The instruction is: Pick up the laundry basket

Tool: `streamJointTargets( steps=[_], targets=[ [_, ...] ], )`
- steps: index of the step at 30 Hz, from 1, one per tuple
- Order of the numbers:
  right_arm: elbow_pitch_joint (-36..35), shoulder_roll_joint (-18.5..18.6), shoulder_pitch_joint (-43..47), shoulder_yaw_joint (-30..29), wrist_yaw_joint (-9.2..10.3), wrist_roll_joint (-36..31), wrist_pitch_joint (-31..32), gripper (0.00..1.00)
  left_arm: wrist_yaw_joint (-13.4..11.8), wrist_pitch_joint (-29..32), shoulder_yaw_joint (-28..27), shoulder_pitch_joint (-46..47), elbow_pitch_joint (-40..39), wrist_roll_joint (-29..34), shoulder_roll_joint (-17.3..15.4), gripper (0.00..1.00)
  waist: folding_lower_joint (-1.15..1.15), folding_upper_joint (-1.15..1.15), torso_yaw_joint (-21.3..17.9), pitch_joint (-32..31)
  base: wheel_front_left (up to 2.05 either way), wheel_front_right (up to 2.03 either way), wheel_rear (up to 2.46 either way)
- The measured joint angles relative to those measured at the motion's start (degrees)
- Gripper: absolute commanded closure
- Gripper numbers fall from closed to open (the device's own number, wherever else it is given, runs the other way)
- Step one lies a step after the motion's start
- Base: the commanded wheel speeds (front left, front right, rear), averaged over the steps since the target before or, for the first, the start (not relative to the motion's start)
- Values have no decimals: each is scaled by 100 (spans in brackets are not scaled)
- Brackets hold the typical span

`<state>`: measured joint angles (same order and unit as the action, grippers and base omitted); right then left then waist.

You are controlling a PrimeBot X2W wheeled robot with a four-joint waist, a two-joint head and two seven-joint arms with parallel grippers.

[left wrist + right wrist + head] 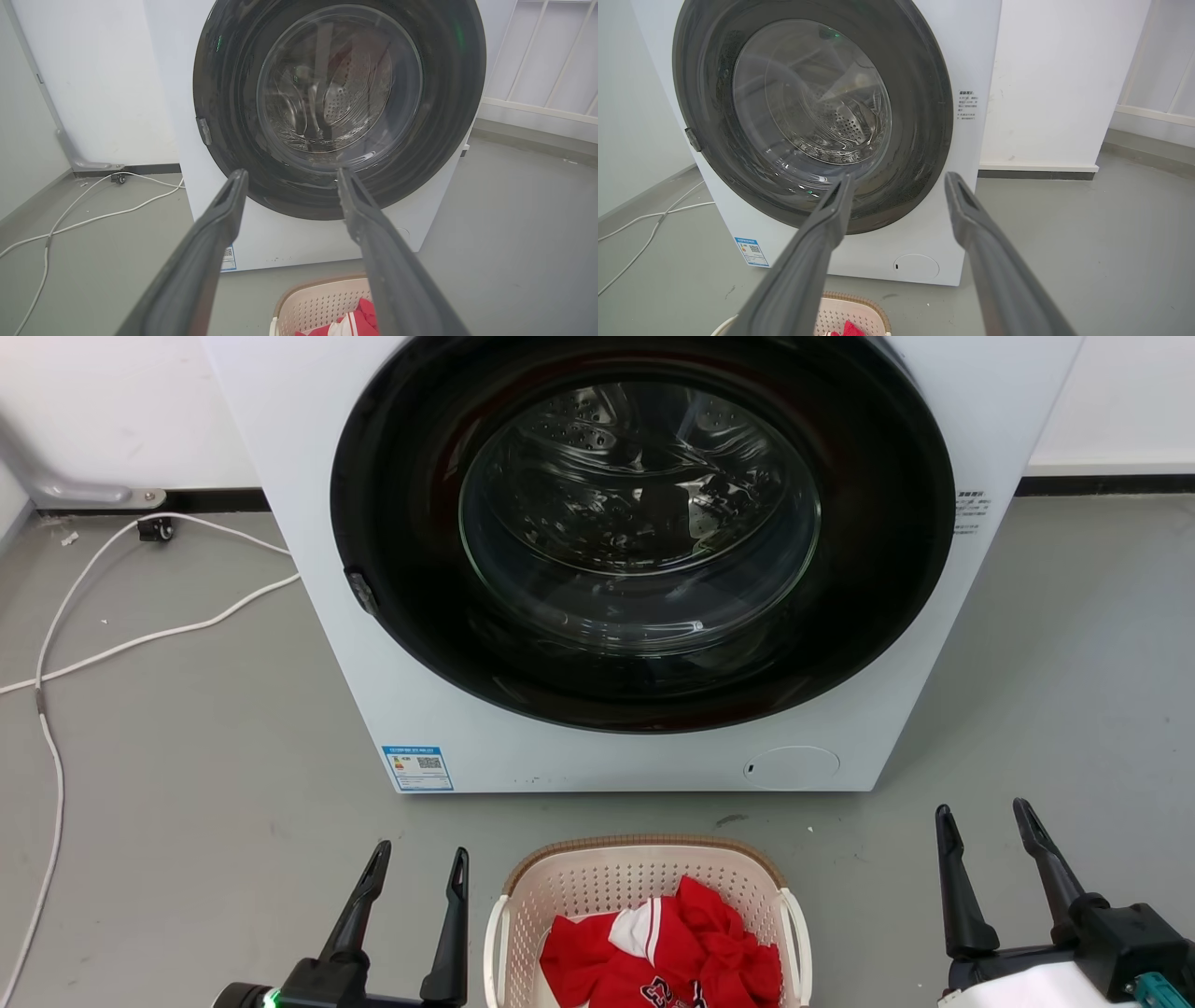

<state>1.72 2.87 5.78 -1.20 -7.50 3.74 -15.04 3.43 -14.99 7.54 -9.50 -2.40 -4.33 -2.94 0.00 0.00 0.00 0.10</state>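
Head view, with both wrist views. The laundry basket [616, 887] stands upright on the grey floor [187, 784], just in front of the white washing machine [597, 761] and centred at the lower edge of the head view. Its brown woven-look rim faces the machine, and a white handle lies along each side. A red garment [695, 952] with white trim lies crumpled inside it.

The left hand [421, 849] hovers just beside the basket's left handle without touching it. Its two dark fingers are moderately spread and hold nothing. The right hand [982, 807] sits farther out, clear of the right handle, its fingers likewise parted and empty.

In each wrist view the fingers point toward the machine's round, dark-framed glass door [644, 523], which is closed, with the basket's rim low between or beside them. A blue label [417, 768] marks the machine's lower left corner. A white cable [140, 639] trails across the floor to the left of the machine.
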Motion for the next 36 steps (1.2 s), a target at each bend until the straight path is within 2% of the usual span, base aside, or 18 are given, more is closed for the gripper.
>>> streamJointTargets(
  steps=[7,10,16,24,31,36],
  targets=[
    [-10,1,-19,-15,0,30,-1,0,-49,-8,-41,13,167,-65,1,0,0,0,-26,193,0,0,0],
    [-23,1,-155,63,0,-343,-2,0,-89,-8,-99,180,325,-92,1,0,0,0,-37,421,0,0,0],
    [211,-1,-571,130,-1,-338,-4,0,20,-8,-257,690,609,-44,3,0,0,0,-71,1067,0,0,0],
    [982,0,-1447,263,-1,-378,167,0,213,-8,-530,1601,1544,8,-83,0,1,0,-119,2084,0,0,0],
    [1815,2,-2369,368,-2,-616,833,0,344,-8,-601,2624,2559,-56,-398,0,1,0,-211,2955,0,0,0],
    [2529,1,-3019,491,-1,-391,1248,0,390,-8,-381,3295,3401,-154,-649,0,1,0,-281,3515,0,0,0]
  ],
)
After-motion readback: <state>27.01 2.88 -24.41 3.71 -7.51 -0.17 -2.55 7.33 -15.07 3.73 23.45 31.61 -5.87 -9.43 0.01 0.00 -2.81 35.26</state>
